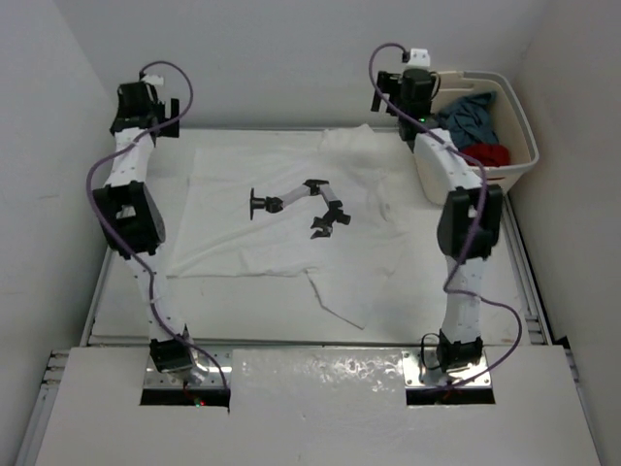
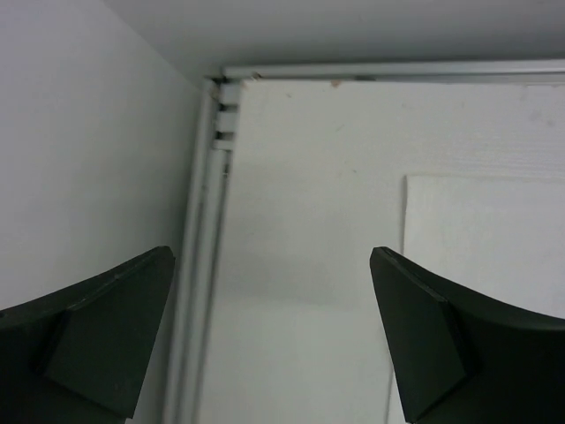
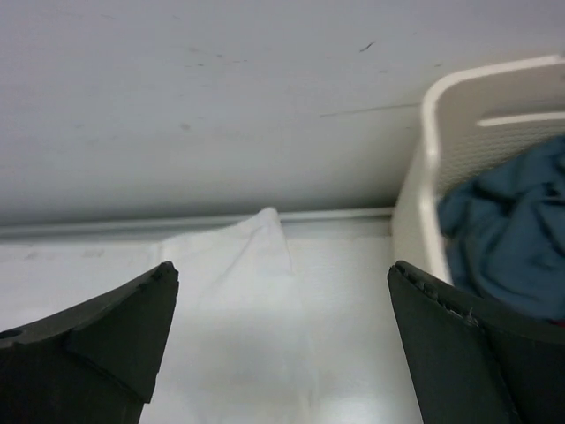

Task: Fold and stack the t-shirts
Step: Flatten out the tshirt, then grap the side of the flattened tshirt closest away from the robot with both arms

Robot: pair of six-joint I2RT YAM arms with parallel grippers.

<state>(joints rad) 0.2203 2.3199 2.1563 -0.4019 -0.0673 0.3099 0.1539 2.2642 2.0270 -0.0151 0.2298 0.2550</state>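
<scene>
Centrally on the white table [image 1: 243, 313] lies the white cloth short-sleeved t-shirt with black markings [image 1: 233, 228], spread out mostly flat with the black print facing up. Shallow creases run across it, one sleeve reaches toward the far rail, and a corner of cloth juts toward the near edge. The slate blue-grey t-shirt [image 1: 472, 116] sits crumpled inside the cream plastic laundry basket [image 1: 520, 109] at the far right corner of the table, and the bright red t-shirt [image 1: 491, 153] is bunched just beside it in the same basket. Both arms stand at the far side of the table. The left gripper [image 2: 272, 291] hangs over the far left corner of the table, its jaws spread wide with nothing between them. The right gripper [image 3: 282, 300] hangs just beside the basket's rim, above the white shirt's far sleeve, jaws likewise spread wide and empty.
</scene>
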